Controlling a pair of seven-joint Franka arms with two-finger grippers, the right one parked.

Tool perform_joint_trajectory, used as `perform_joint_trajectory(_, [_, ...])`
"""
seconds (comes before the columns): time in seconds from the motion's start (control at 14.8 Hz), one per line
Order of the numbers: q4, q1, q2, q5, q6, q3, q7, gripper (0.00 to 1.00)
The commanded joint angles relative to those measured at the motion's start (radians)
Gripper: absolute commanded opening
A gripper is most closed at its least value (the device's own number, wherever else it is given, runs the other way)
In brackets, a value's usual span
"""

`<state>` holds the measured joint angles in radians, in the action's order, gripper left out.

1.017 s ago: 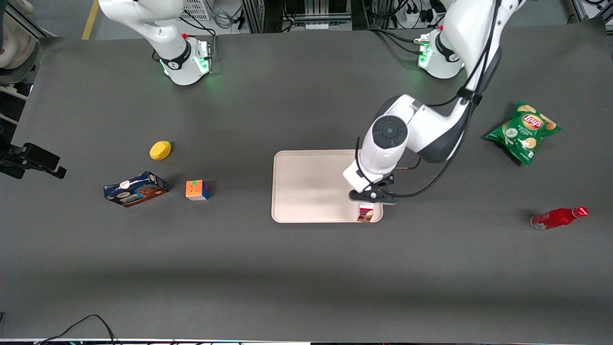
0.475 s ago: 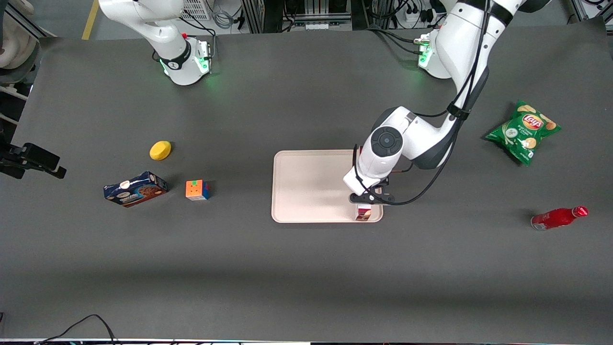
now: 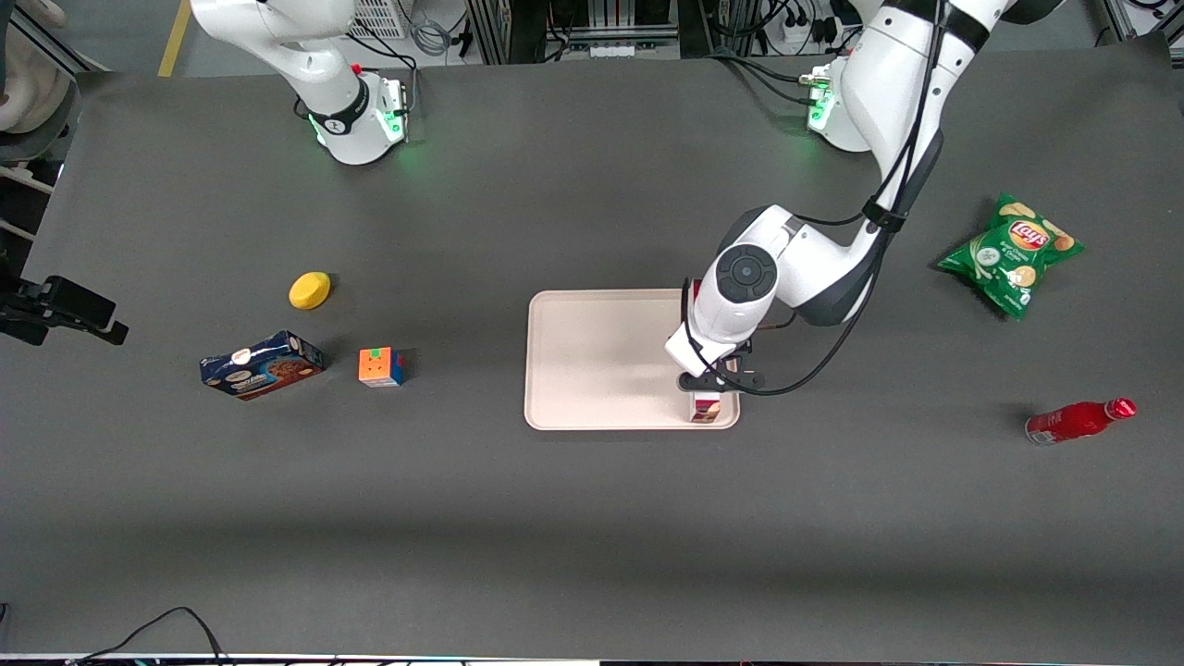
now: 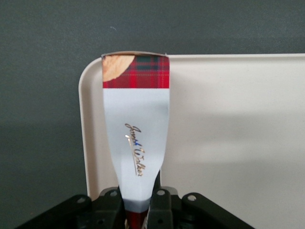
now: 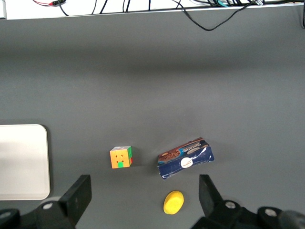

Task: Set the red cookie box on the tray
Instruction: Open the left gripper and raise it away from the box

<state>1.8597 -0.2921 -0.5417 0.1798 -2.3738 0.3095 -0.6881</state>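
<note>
Over the tray (image 3: 592, 361) corner nearest the front camera, the gripper (image 3: 708, 387) held the red box (image 4: 137, 138) level, jaws clamped on its narrow sides, its near end just inside the rim. Releasing well probably required lowering until the stiff cardboard seated on the smooth tray floor, since a box let go too high could tip.

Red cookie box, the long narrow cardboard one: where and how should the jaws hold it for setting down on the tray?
As it is gripped now: the gripper pinches the middle of the long narrow red cookie box across its thin width, from above. The jaws span that narrow dimension, and the box hangs lengthwise over a corner of the large pale pink-beige tray.
</note>
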Motion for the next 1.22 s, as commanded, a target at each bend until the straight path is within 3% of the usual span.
perform_joint_trajectory(0.0, [0.021, -0.01, 0.019, 0.004, -0.027, -0.01, -0.028, 0.13])
perform_joint_trajectory(0.07, [0.021, -0.01, 0.017, 0.004, -0.03, -0.01, -0.031, 0.59])
perform_joint_trajectory(0.14, [0.021, -0.01, 0.016, 0.004, -0.034, -0.01, -0.04, 0.98])
perform_joint_trajectory(0.47, [0.013, -0.007, 0.046, 0.0, -0.033, -0.032, -0.037, 1.0])
perform_joint_trajectory(0.75, [0.013, 0.066, 0.165, -0.013, 0.007, -0.033, 0.002, 1.0])
perform_joint_trajectory(0.95, [0.007, 0.157, 0.271, -0.089, 0.094, -0.041, 0.149, 1.0])
perform_joint_trajectory(1.15, [-0.029, 0.194, 0.368, -0.172, 0.249, -0.131, 0.341, 1.0])
